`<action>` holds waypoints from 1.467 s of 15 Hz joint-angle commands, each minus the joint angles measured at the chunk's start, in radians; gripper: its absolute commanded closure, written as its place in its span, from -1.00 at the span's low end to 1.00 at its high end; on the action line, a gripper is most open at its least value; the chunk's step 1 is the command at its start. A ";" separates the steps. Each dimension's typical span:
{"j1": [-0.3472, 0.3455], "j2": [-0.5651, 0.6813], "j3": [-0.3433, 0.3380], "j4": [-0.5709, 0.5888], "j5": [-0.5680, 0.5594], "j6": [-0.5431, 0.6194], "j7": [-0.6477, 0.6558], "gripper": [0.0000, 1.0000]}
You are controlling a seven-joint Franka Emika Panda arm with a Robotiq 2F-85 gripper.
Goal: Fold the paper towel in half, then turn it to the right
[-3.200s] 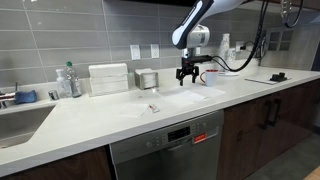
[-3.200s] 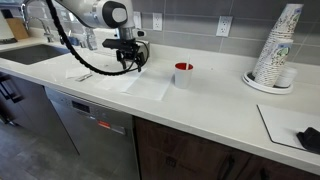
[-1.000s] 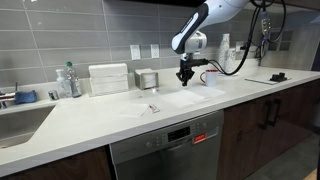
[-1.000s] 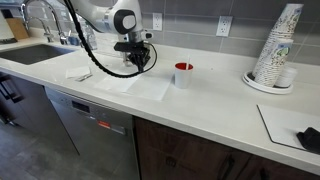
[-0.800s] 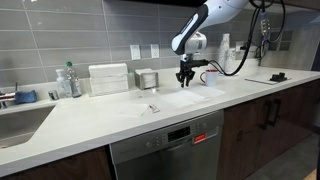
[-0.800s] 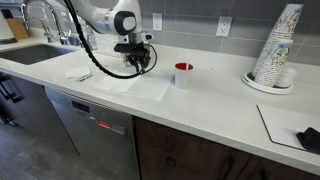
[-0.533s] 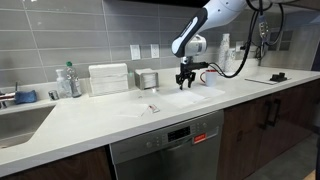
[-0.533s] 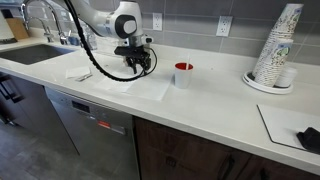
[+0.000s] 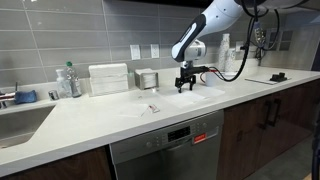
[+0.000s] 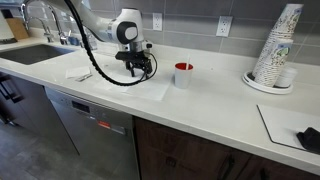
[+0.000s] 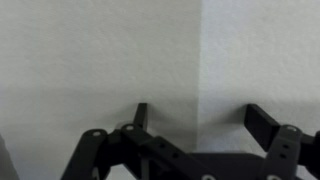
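One gripper [image 10: 140, 72], jaws apart and empty, we see low over the paper towel [image 10: 150, 90]; white cup [image 10: 183, 74] beside it.

— Where do the fingers stand?
— The gripper [image 9: 185, 88] points straight down, its fingers wide apart, low over the paper towel [image 9: 200, 97] on the white countertop [image 9: 90, 118]. Whether they touch the sheet cannot be told.
— And around them?
— Toward the picture's left of the fingers, by the wall, is a metal canister [image 9: 148, 78], then a stack of folded white paper towels [image 9: 108, 78] and bottles [image 9: 68, 80]. Left of the fingers and nearer the counter's front edge lies a small crumpled scrap [image 9: 153, 108]. Well off to their right is a dark object [image 9: 277, 77].
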 commanded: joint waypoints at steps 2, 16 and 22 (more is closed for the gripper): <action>-0.014 0.031 0.011 0.045 0.001 -0.009 -0.024 -0.18; -0.019 -0.182 0.003 -0.086 -0.001 -0.099 -0.028 0.86; -0.068 -0.389 0.065 -0.214 0.140 -0.146 -0.210 0.88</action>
